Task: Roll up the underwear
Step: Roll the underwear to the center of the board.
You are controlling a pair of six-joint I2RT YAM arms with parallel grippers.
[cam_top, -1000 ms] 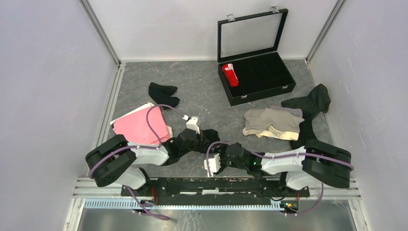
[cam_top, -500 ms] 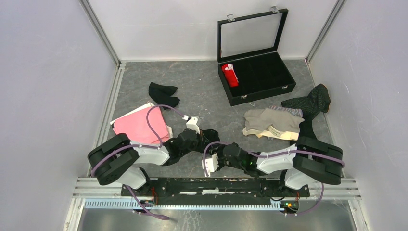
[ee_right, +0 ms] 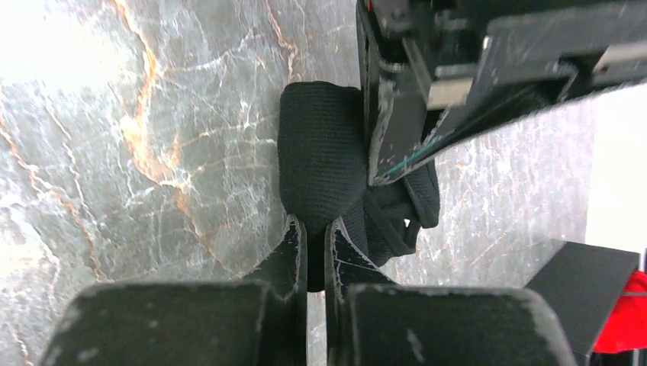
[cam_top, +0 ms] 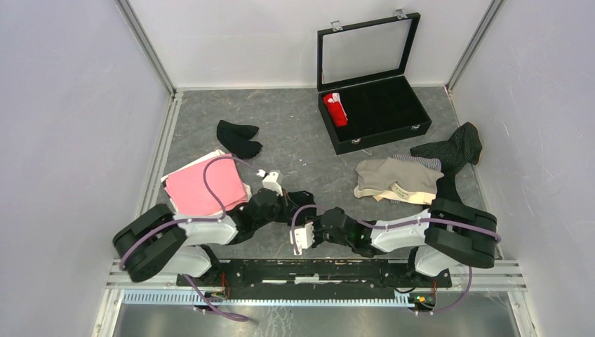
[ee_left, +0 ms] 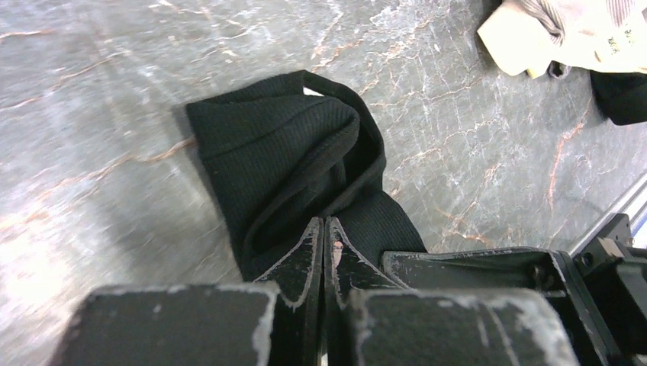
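A black underwear (cam_top: 300, 199) lies crumpled on the grey table between my two arms. In the left wrist view my left gripper (ee_left: 323, 226) is shut, its tips resting against a fold of the black underwear (ee_left: 290, 145), whose creases run toward them. My right gripper (ee_right: 314, 226) is shut on a rounded lobe of the same black underwear (ee_right: 317, 164), and cloth fills the narrow slot between its jaws. The left gripper's body presses against the cloth right beside it. A red rolled underwear (cam_top: 335, 109) sits in the left compartment of the open case (cam_top: 384, 132).
A pink underwear (cam_top: 207, 186) lies by the left arm and another black one (cam_top: 238, 138) behind it. Beige underwear (cam_top: 396, 180) and a dark pinstriped one (cam_top: 452, 149) lie at the right. The case's glass lid (cam_top: 365, 49) stands upright at the back wall.
My right gripper has gone from open to shut on the black underwear and has slid a little left. The left arm has drawn slightly left, still shut.
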